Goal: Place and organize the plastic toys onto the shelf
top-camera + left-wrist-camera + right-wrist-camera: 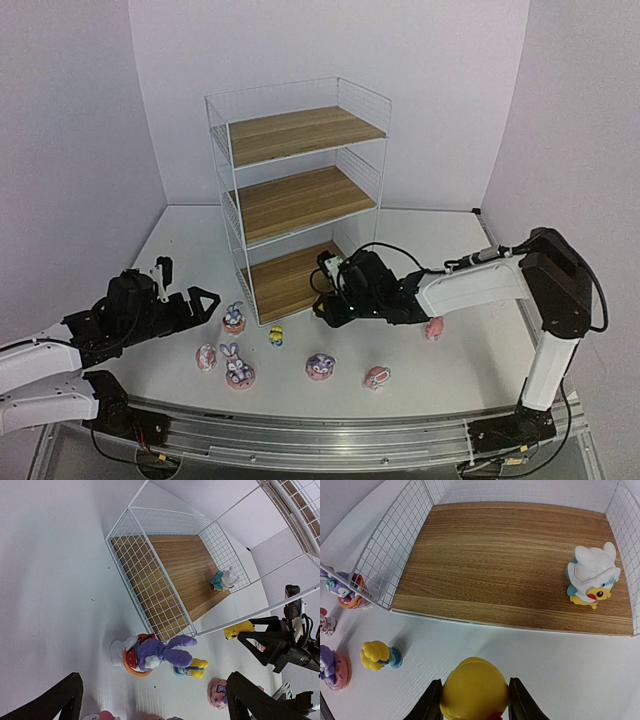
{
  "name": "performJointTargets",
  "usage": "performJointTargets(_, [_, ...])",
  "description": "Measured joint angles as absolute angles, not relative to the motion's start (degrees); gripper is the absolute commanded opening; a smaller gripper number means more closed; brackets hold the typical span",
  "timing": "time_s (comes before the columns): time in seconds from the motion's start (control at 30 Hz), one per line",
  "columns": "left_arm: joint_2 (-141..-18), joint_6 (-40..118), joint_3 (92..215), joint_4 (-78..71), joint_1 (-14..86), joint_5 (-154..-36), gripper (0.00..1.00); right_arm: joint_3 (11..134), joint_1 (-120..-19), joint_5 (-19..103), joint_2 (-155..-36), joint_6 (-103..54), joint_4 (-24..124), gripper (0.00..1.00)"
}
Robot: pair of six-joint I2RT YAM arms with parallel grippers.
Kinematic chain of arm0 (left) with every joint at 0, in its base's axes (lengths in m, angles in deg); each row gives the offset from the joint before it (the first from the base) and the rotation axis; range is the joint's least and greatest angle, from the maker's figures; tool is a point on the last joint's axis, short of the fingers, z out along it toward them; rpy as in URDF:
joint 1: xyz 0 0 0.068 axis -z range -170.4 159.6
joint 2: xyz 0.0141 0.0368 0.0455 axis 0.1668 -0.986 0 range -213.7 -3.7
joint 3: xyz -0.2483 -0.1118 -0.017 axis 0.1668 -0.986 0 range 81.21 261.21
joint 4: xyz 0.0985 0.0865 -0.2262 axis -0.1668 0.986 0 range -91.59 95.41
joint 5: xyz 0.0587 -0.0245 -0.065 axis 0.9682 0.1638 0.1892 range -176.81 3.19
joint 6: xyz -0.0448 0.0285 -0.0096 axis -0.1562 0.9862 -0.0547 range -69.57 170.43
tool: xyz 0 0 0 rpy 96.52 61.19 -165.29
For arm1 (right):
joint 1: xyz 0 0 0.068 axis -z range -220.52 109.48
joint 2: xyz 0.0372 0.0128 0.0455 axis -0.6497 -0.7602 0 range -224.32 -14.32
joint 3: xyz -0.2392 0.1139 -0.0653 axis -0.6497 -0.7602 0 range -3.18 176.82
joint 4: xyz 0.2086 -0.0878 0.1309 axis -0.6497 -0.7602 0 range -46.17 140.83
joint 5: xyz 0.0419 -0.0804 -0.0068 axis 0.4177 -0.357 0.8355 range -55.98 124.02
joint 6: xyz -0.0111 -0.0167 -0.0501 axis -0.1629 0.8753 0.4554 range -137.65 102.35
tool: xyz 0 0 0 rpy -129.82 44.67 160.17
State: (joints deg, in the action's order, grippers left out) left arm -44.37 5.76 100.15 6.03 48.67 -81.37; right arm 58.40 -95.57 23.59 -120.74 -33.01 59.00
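Progress is early, we reckon: one white toy (592,577) sits on the shelf (510,555) ahead-right of our right gripper (476,700), which is clamped on a yellow toy (472,682), while seven loose toys (238,367) wait on the table (440,250), mostly just ahead of our wide-open, empty left gripper (152,702)

text: none legible | labels: none | brands: none | numbers: none

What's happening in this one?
The right gripper, jaws shut on a yellow toy, is in front of the shelf's bottom board, where one white toy already stands. The left gripper hangs open near a purple bunny on the table. Several other toys wait there.
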Motion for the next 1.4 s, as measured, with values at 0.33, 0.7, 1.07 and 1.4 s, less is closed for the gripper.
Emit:
performJointTargets(0.33, [-43.6,5.4,100.1,7.2,48.7,-81.7,1.0,64.5,-95.6,23.7,-127.5,-31.3,60.4,0.06])
performJointTargets(0.7, [-43.5,5.4,100.1,8.0,48.7,-81.7,1.0,69.9,-95.0,21.7,-132.5,-30.4,61.1,0.08])
performJointTargets(1.07, [-40.5,5.2,99.8,10.3,48.7,-81.6,1.0,72.2,-93.4,20.0,-135.1,-29.2,61.5,0.09])
performJointTargets(1.4, [-39.7,5.1,99.8,12.6,48.7,-80.6,1.0,74.2,-92.5,18.9,-137.3,-28.0,61.9,0.13])
